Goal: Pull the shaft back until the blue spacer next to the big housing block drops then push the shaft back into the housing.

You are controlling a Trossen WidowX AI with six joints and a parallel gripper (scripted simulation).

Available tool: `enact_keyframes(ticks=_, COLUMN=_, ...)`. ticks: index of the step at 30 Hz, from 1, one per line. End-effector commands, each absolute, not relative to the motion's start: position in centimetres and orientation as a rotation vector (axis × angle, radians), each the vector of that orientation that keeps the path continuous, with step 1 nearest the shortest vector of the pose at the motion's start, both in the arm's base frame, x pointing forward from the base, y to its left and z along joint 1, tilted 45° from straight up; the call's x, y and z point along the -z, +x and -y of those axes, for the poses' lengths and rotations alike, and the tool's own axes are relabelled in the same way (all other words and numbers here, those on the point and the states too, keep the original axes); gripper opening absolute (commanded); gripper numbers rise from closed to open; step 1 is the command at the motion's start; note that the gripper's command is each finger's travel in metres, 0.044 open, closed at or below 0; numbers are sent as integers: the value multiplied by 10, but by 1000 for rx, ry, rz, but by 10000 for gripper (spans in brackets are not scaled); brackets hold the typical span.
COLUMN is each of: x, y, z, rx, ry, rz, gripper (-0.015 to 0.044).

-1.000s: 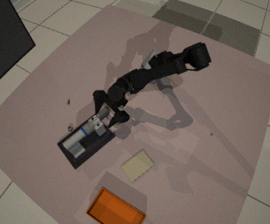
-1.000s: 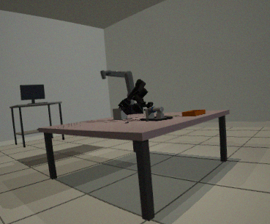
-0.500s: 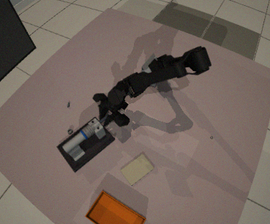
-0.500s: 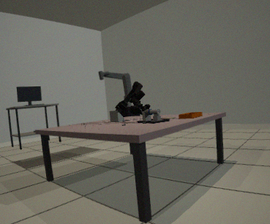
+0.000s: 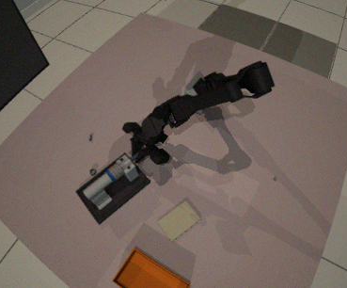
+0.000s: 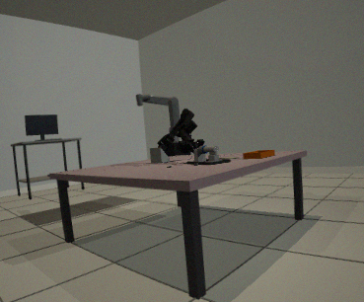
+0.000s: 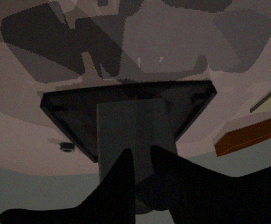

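The fixture's dark base [image 5: 127, 194] [image 7: 81, 117] lies on the table. On it are the big pale housing [image 5: 95, 189] [image 6: 213, 153] and a smaller pale end block [image 5: 131, 172] [image 7: 131, 125]. The blue spacer [image 5: 111, 175] [image 6: 204, 148] is a thin band against the housing's end, still up in the row. Grey spacers [image 5: 117, 169] sit between it and the end block. My gripper [image 5: 136, 158] [image 7: 140, 153] is at the end block's outer side, shut on the shaft's outer end. The dark round shaft end [image 7: 158, 192] shows between the fingers in the wrist view. The rest of the shaft is hidden.
A small dark ring [image 5: 92, 172] [image 7: 67, 147] lies on the table beside the base. Another small dark piece [image 5: 90, 136] lies farther off. A beige plate [image 5: 180, 220] and an orange bin [image 5: 150, 274] [image 6: 258, 154] are on the bin side of the fixture.
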State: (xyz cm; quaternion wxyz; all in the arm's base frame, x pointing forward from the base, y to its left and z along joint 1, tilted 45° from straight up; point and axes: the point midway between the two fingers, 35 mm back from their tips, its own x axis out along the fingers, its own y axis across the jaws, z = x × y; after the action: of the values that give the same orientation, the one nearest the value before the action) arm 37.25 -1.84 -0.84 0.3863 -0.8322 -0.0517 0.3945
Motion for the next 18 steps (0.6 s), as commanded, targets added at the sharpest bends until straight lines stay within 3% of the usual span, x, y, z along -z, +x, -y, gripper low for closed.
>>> enact_keyframes(ticks=1, x=8, y=370, z=18, rx=-1003, ry=-2112, rz=130, gripper=0)
enact_keyframes(ticks=18, x=6, y=361, z=16, rx=-1004, ry=-2112, rz=130, gripper=0)
